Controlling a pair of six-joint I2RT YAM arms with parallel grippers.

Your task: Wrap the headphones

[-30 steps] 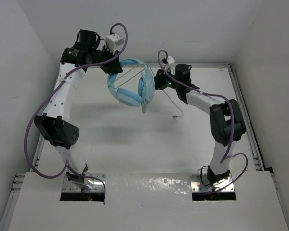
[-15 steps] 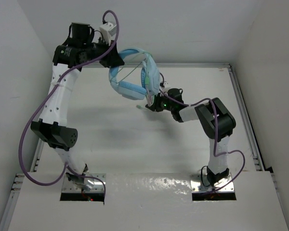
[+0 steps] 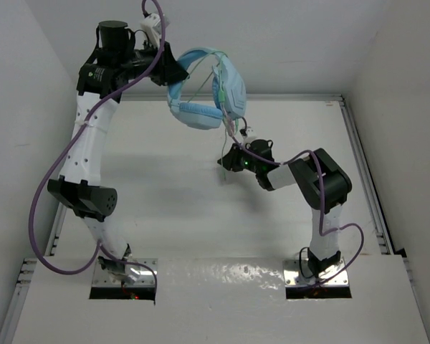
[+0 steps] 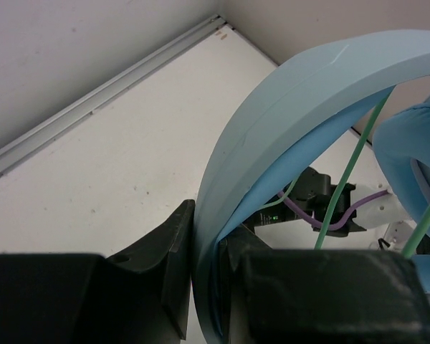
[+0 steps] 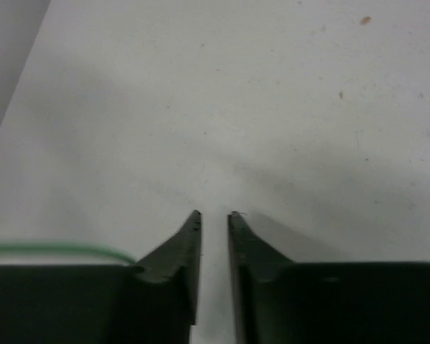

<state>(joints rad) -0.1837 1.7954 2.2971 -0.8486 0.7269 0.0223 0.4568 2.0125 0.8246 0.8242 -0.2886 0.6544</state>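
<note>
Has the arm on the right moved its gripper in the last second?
Yes. The right gripper has come away from the rail along the far edge, toward the near side, leaving the earcup of the headphones.

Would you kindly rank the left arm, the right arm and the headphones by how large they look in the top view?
1. Left arm, stretched tall.
2. Right arm, folded lower.
3. Headphones, smallest, though they are held up nearer the camera, which may enlarge them.
</note>
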